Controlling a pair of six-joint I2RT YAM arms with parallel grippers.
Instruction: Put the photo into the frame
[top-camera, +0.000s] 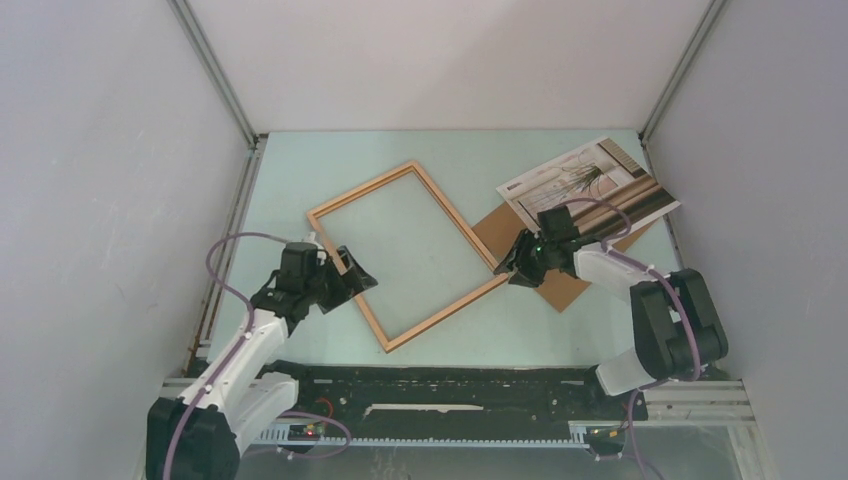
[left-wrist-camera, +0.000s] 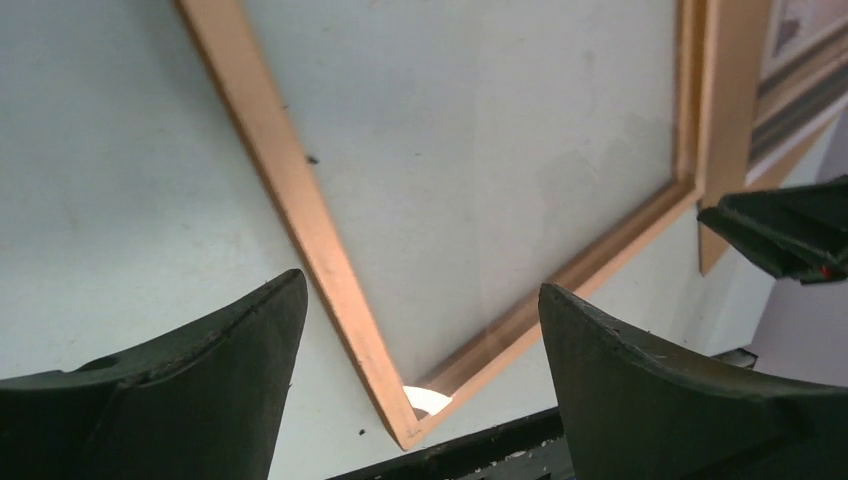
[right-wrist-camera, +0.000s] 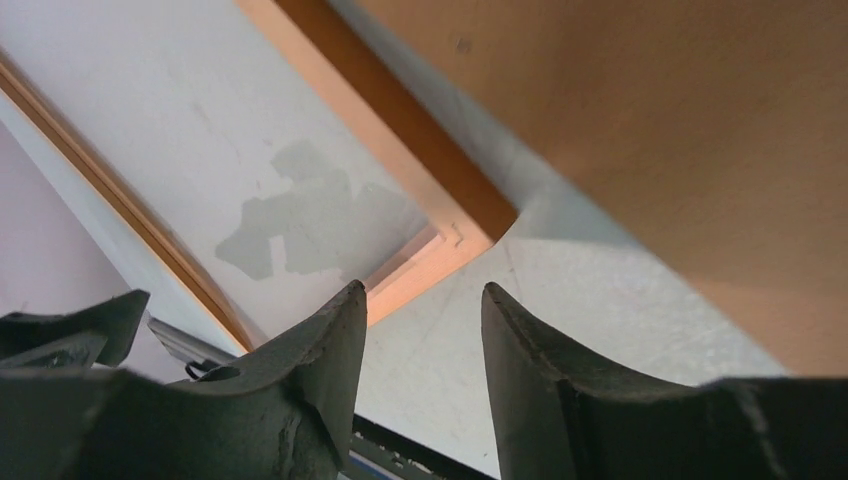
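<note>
From where I stand nothing has gone in yet. The pale green table (top-camera: 300, 170) is walled on three sides, and the wooden frame (top-camera: 362, 188) lies flat and empty in the middle of the picture, turned like a diamond. Its lower corner comes near the black rail at the bottom, and its right corner meets the brown backing board (top-camera: 495, 232). The photo (top-camera: 590, 180) is still to be brought over. It rests on that board at upper right, close against the right wall, so there looks to be little room to get at its far edge. The bare stretches are at upper left and along the back wall. The left gripper (left-wrist-camera: 420, 290), at lower left, is spread wide astride the frame's lower-left rail and holds nothing. It does not touch the wood. The right gripper (right-wrist-camera: 422, 290) hangs over the frame's right corner beside the board, its jaws a narrow gap apart and empty.
</note>
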